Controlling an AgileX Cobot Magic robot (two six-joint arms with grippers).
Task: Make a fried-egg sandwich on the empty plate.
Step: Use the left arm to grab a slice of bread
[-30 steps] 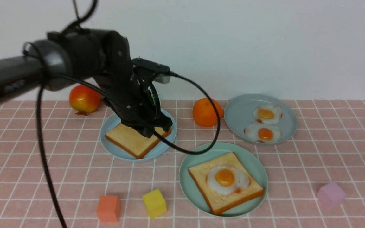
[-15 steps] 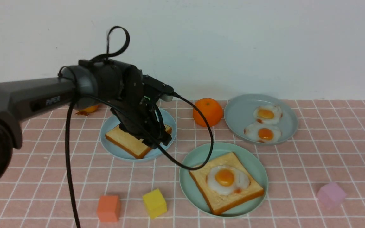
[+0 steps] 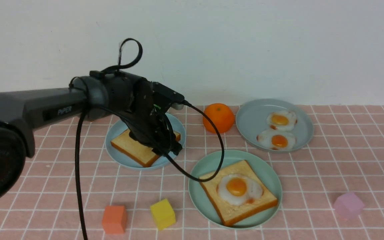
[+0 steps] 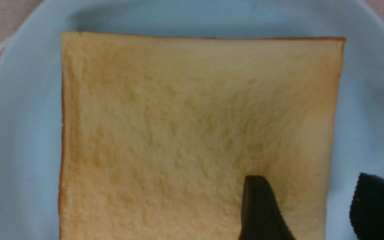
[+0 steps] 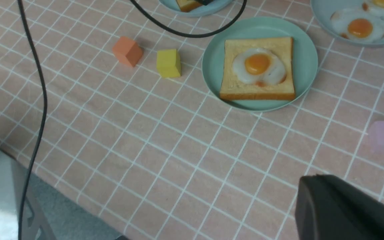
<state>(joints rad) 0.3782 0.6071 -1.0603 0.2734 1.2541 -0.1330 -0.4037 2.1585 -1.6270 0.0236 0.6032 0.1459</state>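
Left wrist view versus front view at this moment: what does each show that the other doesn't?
Only the left wrist view shows the left gripper with fingertips apart: one finger over the toast slice, the other beyond its edge above the sky-blue plate. Only the front view shows the mint-green plate holding base toast topped with a fried egg, the orange, and the grey-blue plate with two eggs. Both show the slice lying on that plate.

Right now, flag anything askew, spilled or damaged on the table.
Nothing spilled or damaged. One oddity: the left arm's cable sags low beside the green plate, close to its toast.
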